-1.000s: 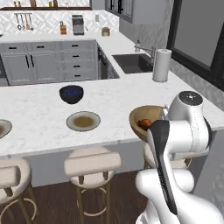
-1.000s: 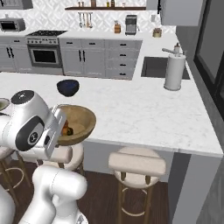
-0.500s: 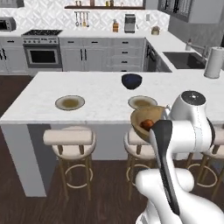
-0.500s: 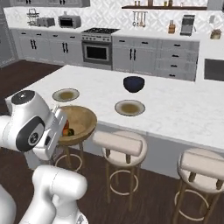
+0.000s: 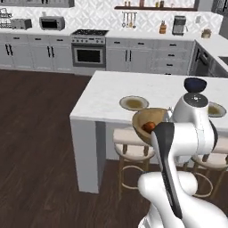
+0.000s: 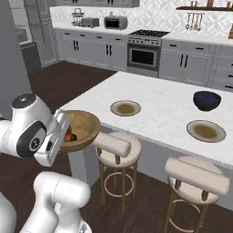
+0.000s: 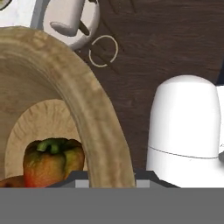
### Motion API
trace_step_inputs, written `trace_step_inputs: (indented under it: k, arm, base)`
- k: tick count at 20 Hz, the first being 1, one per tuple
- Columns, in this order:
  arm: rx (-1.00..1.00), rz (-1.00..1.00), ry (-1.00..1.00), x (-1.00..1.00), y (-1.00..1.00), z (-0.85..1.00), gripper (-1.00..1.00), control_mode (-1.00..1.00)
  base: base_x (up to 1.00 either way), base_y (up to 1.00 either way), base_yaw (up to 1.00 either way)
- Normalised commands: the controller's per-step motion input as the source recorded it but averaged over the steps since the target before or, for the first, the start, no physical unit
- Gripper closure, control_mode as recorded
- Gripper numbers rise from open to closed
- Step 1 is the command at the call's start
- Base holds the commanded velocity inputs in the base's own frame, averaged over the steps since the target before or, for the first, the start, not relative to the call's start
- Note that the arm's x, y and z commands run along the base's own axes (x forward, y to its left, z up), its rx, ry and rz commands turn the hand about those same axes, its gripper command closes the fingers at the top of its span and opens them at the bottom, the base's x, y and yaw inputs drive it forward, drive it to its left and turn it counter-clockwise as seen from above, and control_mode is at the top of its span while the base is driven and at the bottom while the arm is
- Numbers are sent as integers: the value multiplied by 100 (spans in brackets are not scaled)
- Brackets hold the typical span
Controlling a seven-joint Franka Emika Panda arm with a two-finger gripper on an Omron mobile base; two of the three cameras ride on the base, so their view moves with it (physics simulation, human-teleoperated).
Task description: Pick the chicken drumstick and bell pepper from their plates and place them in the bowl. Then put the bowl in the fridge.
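Off the island's near edge, above the dark floor, the gripper (image 6: 63, 132) was clamped on the rim of the wooden bowl (image 6: 84, 127), carrying it level beside a stool (image 6: 116, 148). Inside lay the bell pepper (image 7: 52, 159); an orange sliver beside it was probably the chicken drumstick (image 7: 8, 181). Both plates (image 6: 125, 108) sat bare on the island (image 6: 159, 102), the farther plate near a dark blue bowl (image 6: 207, 100).

One wooden bowl (image 6: 84, 127) sits at the left of the right base frame, with one bell pepper (image 7: 52, 159) inside. On the counter (image 6: 159, 107), centre to right: two plates (image 6: 125, 108) (image 6: 205, 130), one dark blue bowl (image 6: 207, 100). Below it are two stools (image 6: 116, 146) (image 6: 196, 175).
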Motion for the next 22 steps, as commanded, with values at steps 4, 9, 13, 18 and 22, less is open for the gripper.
trace_step_inputs:
  k: [4, 9, 13, 18, 22]
  arm:
    - [0, 0, 0, 0, 0, 0, 100, 100]
    - [0, 0, 0, 0, 0, 0, 100, 100]
    - [0, 0, 0, 0, 0, 0, 100, 100]
    - [0, 0, 0, 0, 0, 0, 100, 100]
    - [0, 0, 0, 0, 0, 0, 100, 100]
  base:
    - [34, 100, 22]
    - [36, 100, 15]
    - [49, 100, 2]
    - [59, 100, -16]
    - [90, 100, -22]
